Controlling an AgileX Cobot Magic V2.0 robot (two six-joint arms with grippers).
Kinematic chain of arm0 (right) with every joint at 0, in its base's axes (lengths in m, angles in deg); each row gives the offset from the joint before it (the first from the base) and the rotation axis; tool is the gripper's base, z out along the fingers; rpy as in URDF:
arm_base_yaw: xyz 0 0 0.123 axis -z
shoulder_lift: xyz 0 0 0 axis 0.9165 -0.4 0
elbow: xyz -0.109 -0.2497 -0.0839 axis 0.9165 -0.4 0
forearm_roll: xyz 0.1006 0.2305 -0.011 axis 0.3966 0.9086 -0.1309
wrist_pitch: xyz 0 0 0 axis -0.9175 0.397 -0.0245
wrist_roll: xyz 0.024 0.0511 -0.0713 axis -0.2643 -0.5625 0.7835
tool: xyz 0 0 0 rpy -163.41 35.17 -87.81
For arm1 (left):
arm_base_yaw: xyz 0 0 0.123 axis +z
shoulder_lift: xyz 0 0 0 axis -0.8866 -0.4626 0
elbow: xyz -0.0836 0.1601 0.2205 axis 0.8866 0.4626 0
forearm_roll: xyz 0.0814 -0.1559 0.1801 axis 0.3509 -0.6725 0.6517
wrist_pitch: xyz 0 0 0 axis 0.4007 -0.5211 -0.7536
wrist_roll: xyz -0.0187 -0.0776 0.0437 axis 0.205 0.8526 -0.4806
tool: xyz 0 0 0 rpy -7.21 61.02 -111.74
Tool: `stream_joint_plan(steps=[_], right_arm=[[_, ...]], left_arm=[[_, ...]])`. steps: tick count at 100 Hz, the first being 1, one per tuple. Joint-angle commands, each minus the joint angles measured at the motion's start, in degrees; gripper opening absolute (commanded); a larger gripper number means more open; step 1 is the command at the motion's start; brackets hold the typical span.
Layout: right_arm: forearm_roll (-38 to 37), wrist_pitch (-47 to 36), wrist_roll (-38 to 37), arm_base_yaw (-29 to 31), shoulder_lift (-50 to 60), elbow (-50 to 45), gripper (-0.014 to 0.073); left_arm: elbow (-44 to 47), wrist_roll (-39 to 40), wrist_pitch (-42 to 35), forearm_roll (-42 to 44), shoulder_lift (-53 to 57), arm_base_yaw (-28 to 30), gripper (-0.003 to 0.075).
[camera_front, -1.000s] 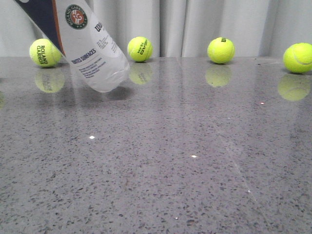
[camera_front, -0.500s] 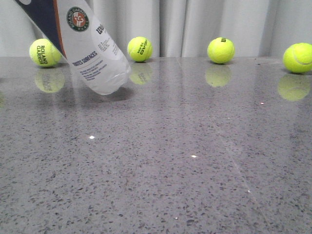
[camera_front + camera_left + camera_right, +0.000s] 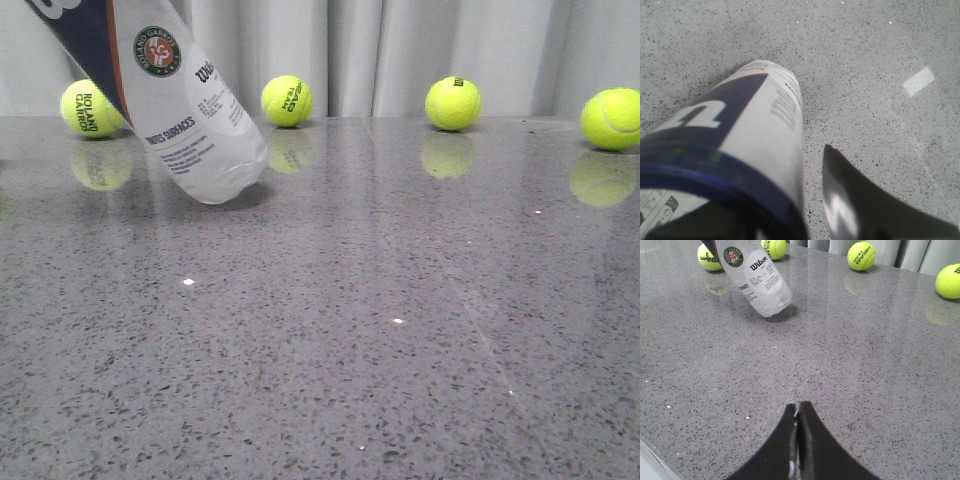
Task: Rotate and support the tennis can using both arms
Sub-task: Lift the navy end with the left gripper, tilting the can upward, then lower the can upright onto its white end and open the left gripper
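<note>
The tennis can [image 3: 190, 120] leans steeply, its navy end up and to the left past the frame's top, its clear rounded end low on the grey table [image 3: 400, 330]. In the left wrist view the can [image 3: 760, 130] fills the space at my left gripper [image 3: 765, 215]. One black finger [image 3: 840, 200] shows beside the can with a thin gap at its tip. The other finger is hidden behind the can. My right gripper [image 3: 798, 407] is shut and empty over the table's near part, well apart from the can [image 3: 757, 280]. Neither gripper shows in the front view.
Several yellow-green tennis balls line the table's far edge: one behind the can [image 3: 92, 108], one just right of it [image 3: 287, 100], one at mid right [image 3: 453, 103] and one at far right [image 3: 612, 118]. A pale curtain [image 3: 380, 50] hangs behind them.
The can has sunk a little, and its clear end now sits lower on the table. The balls have not moved.
</note>
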Motion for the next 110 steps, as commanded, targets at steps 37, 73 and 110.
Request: stream_joint_plan(steps=[37,73,110], right_arm=[[-0.7,-4.9,-0.1,0.1,-0.5,1.3,-0.0067],[-0.7,-4.9,-0.1,0.1,-0.5,1.3,-0.0067],[-0.7,-4.9,-0.1,0.1,-0.5,1.3,-0.0067]], left_arm=[[-9.9,0.5,1.4,-6.7,-0.2,-0.5,0.0325],[-15.5,0.5,1.4,-7.0,-3.7,-3.4,0.0325],[-21.2,0.5,1.4,-7.1,-3.7,-3.5,0.0325]])
